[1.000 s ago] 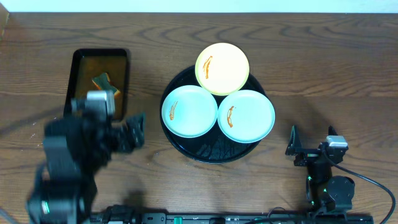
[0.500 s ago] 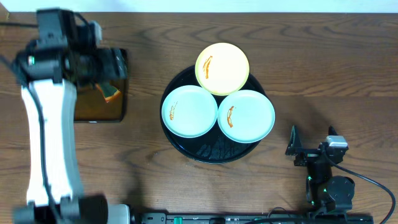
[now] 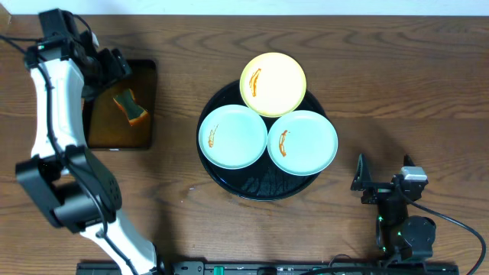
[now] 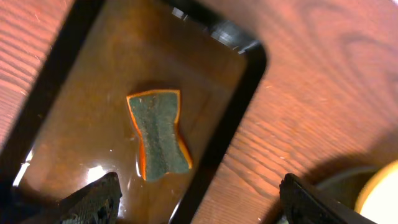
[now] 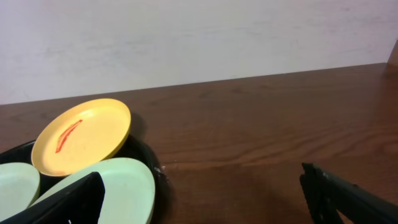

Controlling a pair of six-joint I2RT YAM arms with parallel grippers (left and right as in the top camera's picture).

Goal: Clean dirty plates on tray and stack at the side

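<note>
The left gripper [image 3: 107, 67] hangs over the far-left corner of the rectangular black pan [image 3: 150, 114], with its fingers spread wide and nothing between them. In the left wrist view the two fingertips [image 4: 93, 200] frame the pan from above. An orange-edged sponge [image 4: 159, 134] with a dark green face lies in the brownish liquid, apart from both fingertips. The right gripper [image 3: 361, 182] is held well above the table near its right front, beside the tray [image 3: 260, 189]. Its fingers are also spread and hold nothing. All three plates sit on the round black tray. The pale yellow plate [image 3: 273, 84] is at the far side and overhangs the tray rim. One mint plate [image 3: 232, 137] sits at the left and the other mint plate [image 3: 302, 143] at the right. Each plate carries one orange-brown smear. The plates sit rim to rim, and whether their rims overlap cannot be determined.
</note>
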